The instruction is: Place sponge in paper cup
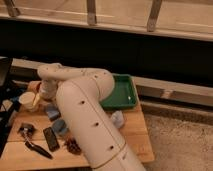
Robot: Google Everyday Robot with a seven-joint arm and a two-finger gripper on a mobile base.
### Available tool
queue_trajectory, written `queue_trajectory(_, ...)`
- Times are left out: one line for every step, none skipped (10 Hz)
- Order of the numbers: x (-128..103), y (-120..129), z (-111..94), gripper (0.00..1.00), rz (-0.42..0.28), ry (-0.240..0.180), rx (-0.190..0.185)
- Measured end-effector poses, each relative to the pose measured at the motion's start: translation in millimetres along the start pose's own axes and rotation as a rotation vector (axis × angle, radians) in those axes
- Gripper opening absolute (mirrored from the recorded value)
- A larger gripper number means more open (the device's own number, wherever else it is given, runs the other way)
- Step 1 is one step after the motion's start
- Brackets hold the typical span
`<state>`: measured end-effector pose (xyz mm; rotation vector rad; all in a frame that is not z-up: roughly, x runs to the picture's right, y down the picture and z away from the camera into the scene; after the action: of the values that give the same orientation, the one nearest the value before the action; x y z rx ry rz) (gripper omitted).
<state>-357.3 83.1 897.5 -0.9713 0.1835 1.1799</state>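
Hovering beside the paper cup (27, 100), the tool (39, 98) overhangs a wooden table (134, 134).

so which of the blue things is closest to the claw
The small blue-grey sponge, beside the claw at the paper cup. The rounder blue object lies further forward; the pale cloth sits beyond the arm.

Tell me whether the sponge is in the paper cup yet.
Out. The sponge lies on the table, right of the paper cup; the gripper hangs beside the cup.
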Motion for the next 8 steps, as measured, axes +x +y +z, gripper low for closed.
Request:
queue_trajectory(-1.5, 0.4, -9.4, 0.80, -0.006, -0.012, 0.027)
queue_trajectory(-1.3, -1.6, -23.3, 0.80, -0.008, -0.023, 0.059)
queue_trajectory(-1.2, -3.8, -33.6, 0.80, -0.013, -0.034, 0.085)
queue_trajectory(-1.7, -3.4, -40.0, 0.80, -0.020, -0.043, 0.099)
queue_trajectory(-1.8, -0.9, -40.4, 0.80, -0.027, -0.045, 0.101)
queue_trajectory(-2.7, 1.3, -38.3, 0.80, -0.033, -0.044, 0.096)
queue_trajectory(-3.5, 4.2, -33.7, 0.80, -0.045, -0.041, 0.084)
queue_trajectory(-5.3, 8.1, -29.0, 0.80, -0.057, -0.039, 0.068)
